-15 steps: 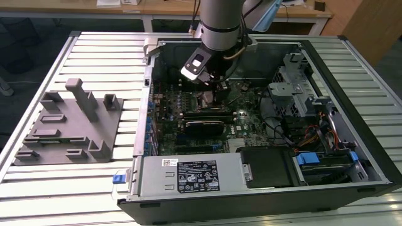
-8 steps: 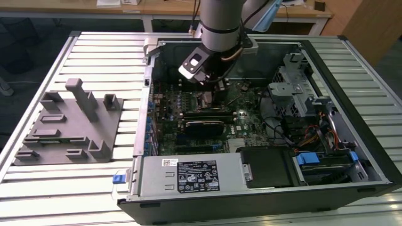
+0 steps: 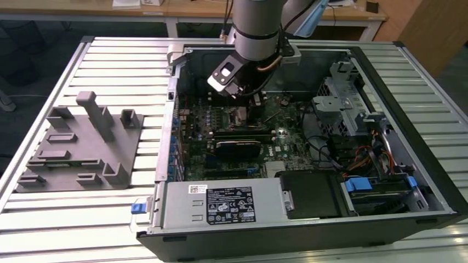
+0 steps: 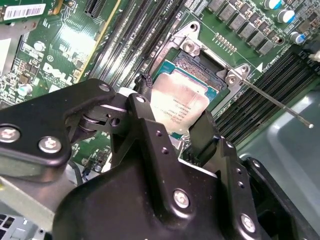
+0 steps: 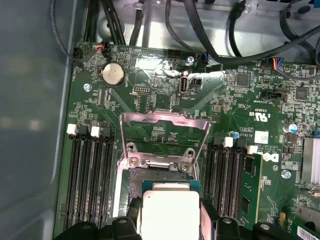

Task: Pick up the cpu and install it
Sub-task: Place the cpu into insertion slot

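The cpu (image 4: 181, 100) is a flat square chip with a pale silver top, and my gripper (image 4: 172, 114) is shut on it, one black finger (image 4: 142, 107) on each of two opposite edges. In both wrist views it sits level right over the open socket (image 4: 197, 64) on the green motherboard. The cpu (image 5: 170, 212) lies just below the raised metal load plate (image 5: 165, 131). The thin release lever (image 4: 280, 104) sticks out to one side. In the exterior view my gripper (image 3: 244, 101) reaches down inside the computer case, directly above the socket (image 3: 240, 114).
Black memory slots (image 5: 90, 175) flank the socket on both sides. Cables (image 5: 200, 30) run along the case wall. The open case (image 3: 307, 219) holds a power supply and a drive cage (image 3: 343, 104). A grey fixture (image 3: 80, 148) stands on the slatted table at the exterior view's left.
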Controlling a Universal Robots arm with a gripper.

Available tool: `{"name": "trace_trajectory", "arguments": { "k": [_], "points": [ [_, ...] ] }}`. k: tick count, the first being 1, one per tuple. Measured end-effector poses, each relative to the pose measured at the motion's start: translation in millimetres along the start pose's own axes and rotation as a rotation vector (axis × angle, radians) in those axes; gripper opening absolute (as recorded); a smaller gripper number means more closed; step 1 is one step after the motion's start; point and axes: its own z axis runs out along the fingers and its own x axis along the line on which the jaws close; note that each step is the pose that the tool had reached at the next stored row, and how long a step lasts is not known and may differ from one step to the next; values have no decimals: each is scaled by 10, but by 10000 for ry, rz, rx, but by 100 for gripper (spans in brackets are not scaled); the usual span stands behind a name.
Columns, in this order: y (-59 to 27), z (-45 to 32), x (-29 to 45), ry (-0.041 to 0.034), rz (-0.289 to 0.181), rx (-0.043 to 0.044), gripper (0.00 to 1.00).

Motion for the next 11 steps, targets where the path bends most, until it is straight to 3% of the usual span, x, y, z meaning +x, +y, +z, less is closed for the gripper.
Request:
{"name": "trace_trajectory", "arguments": {
  "k": [4,11],
  "points": [
    [4,20,-1,-11,303,5,55],
    [27,68,6,-11,241,4,55]
  ]
}}
